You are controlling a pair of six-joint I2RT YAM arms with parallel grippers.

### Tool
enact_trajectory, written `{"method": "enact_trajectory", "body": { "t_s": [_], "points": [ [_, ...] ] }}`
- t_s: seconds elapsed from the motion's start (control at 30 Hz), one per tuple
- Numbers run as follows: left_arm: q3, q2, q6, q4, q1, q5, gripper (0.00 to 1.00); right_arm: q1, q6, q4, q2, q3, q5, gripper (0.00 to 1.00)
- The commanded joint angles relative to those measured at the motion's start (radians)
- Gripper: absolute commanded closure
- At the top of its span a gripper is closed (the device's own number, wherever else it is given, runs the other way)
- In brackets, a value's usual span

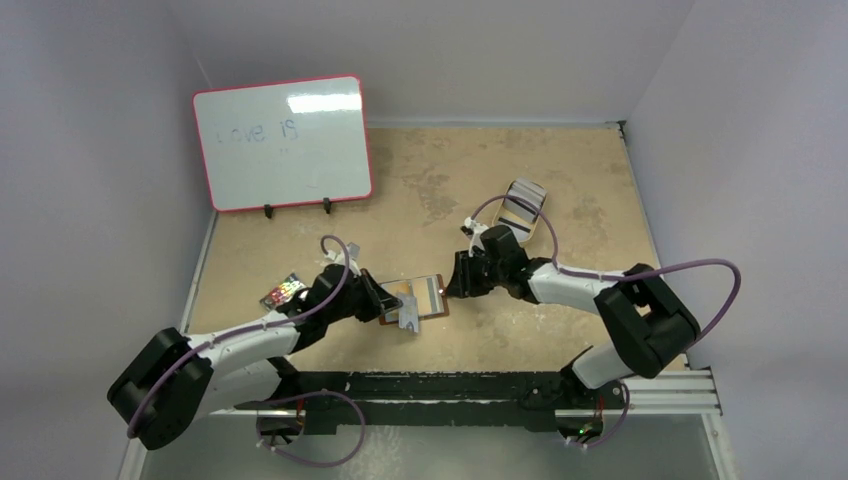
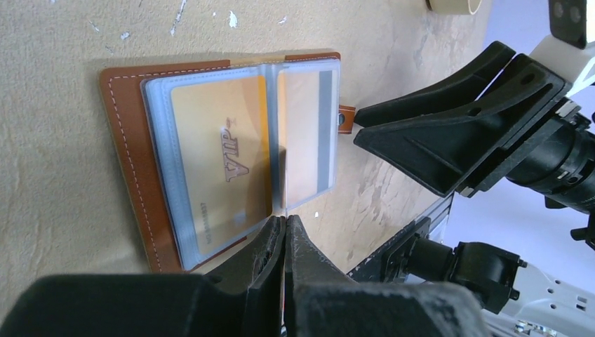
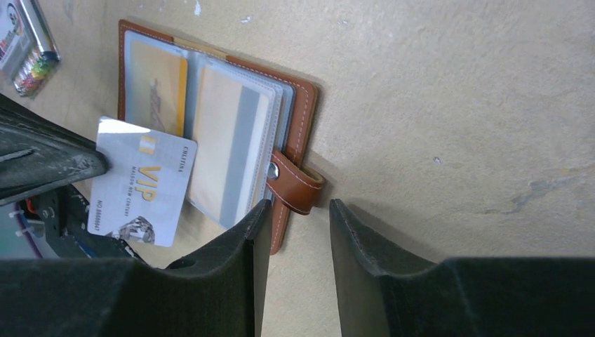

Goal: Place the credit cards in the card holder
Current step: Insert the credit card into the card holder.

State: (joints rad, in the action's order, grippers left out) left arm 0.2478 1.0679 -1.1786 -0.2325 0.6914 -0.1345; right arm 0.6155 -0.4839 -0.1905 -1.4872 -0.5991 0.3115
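On the worktop (image 1: 560, 200), the open holder (image 3: 210, 133) lies flat; left fingers (image 2: 263, 253) pinch a silver card (image 3: 144, 182) at its edge, right fingers (image 3: 358, 246) spread beside its strap (image 3: 298, 184).

The bench (image 1: 440, 180) is a tan, mottled board, stained in darker patches and flecked with white chips. Near its middle the card holder (image 1: 425, 297) lies open and flat, brown leather down and clear sleeves up. A gold card (image 2: 217, 161) shows through one sleeve and a grey-striped card (image 2: 305, 133) through the next. The holder's snap tab (image 3: 295, 184) sticks out past its edge over the bench. Far behind the card holder and to its left, a red-framed whiteboard (image 1: 283, 142) stands on two black feet. Behind the card holder to the right sits a tan tin (image 1: 537, 226) holding pale striped cards (image 1: 524, 200). To the card holder's left, well apart, lies a small packet (image 1: 283, 293) with multicoloured print.
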Motion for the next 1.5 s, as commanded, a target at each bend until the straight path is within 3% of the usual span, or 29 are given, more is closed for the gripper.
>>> {"method": "enact_trajectory", "body": {
  "t_s": [0.0, 0.3, 1.47],
  "points": [
    [0.03, 0.006, 0.005, -0.072, -0.002, -0.003, 1.0, 0.012, 0.019, -0.027, -0.009, -0.056, -0.001, 0.63],
    [0.051, -0.04, 0.055, 0.06, -0.003, 0.09, 1.0, 0.02, 0.022, -0.053, -0.055, -0.05, 0.008, 0.73],
    [0.015, 0.098, 0.141, -0.104, -0.003, 0.208, 1.0, 0.036, 0.007, -0.081, -0.078, -0.021, 0.017, 0.79]
  ]
}}
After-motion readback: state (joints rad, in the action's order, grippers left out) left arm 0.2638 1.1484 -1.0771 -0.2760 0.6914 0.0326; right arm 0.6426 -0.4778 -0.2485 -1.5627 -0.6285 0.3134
